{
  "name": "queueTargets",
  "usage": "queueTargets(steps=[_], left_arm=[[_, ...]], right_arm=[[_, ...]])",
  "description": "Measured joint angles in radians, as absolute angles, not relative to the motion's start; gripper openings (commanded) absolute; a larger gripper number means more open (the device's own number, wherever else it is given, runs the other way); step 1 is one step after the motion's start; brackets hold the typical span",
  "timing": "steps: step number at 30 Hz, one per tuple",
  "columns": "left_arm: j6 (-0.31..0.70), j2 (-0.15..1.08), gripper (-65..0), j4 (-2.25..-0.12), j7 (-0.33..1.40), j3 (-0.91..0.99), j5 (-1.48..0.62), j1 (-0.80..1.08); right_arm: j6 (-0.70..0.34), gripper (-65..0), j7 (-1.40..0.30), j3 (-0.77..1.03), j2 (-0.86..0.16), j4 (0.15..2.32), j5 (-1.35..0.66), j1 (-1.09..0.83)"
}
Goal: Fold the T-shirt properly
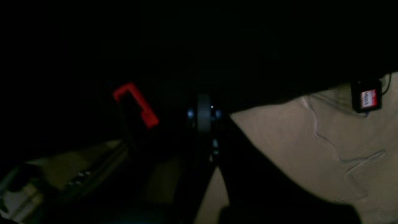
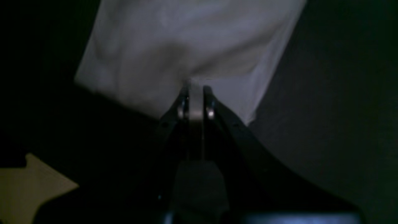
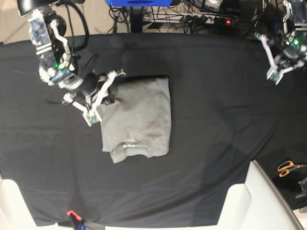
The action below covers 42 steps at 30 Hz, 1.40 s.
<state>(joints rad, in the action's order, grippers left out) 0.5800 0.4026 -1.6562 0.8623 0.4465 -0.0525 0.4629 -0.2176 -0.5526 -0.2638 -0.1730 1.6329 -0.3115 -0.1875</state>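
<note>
With the right claw (image 2: 196, 90) shut and empty above the T-shirt (image 3: 141, 115) edge, fold that edge across evenly, left claw (image 3: 274, 76) idle, closed, empty.

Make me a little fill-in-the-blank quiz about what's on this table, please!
1. The T-shirt lies on a ____ cloth.
2. The right gripper is shut above the ____.
3. The left gripper hangs away from the shirt, holding ____.
4. Off the table's corner lie orange-handled ____.

Missing words: black; T-shirt; nothing; scissors
</note>
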Motion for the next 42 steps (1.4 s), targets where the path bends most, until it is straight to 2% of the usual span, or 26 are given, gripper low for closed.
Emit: queueTargets(steps=[7, 17, 20, 24, 27, 32, 38, 42], left_arm=[[0.583, 0.377, -65.0, -1.714, 0.851, 0.477, -0.056, 0.466], [0.583, 0.349, -65.0, -1.715, 0.849, 0.472, -0.057, 0.463], [0.583, 0.349, -65.0, -1.715, 0.849, 0.472, -0.060, 0.463], [0.583, 0.353, -65.0, -1.713, 0.849, 0.472, -0.056, 0.463], [0.583, 0.350, -65.0, -1.713, 0.849, 0.471, -0.060, 0.463], [0.583, 0.350, -65.0, -1.713, 0.849, 0.471, -0.060, 0.463], [0.583, 0.350, -65.0, -1.713, 0.849, 0.470, -0.060, 0.463], [0.583, 0.350, -65.0, -1.713, 0.849, 0.471, -0.058, 0.463]], right_arm=[[-0.273, -64.8, -0.490, -0.220, -0.171, 1.459, -0.416, -0.173], [-0.262, -64.8, -0.447, -0.040, -0.155, 1.289, -0.428, -0.157], [-0.254, -64.8, -0.463, -0.007, -0.126, 1.318, -0.423, -0.183], [-0.252, -64.8, -0.511, -0.002, -0.127, 1.519, -0.419, -0.263], [-0.263, -64.8, -0.604, 0.001, -0.117, 1.595, -0.420, -0.211], [-0.270, -64.8, -0.620, -0.105, -0.077, 1.595, -0.428, -0.144], [-0.255, -64.8, -0.607, -0.122, -0.044, 1.375, -0.416, -0.045], [-0.267, -64.8, -0.484, -0.117, -0.046, 1.232, -0.430, -0.033]])
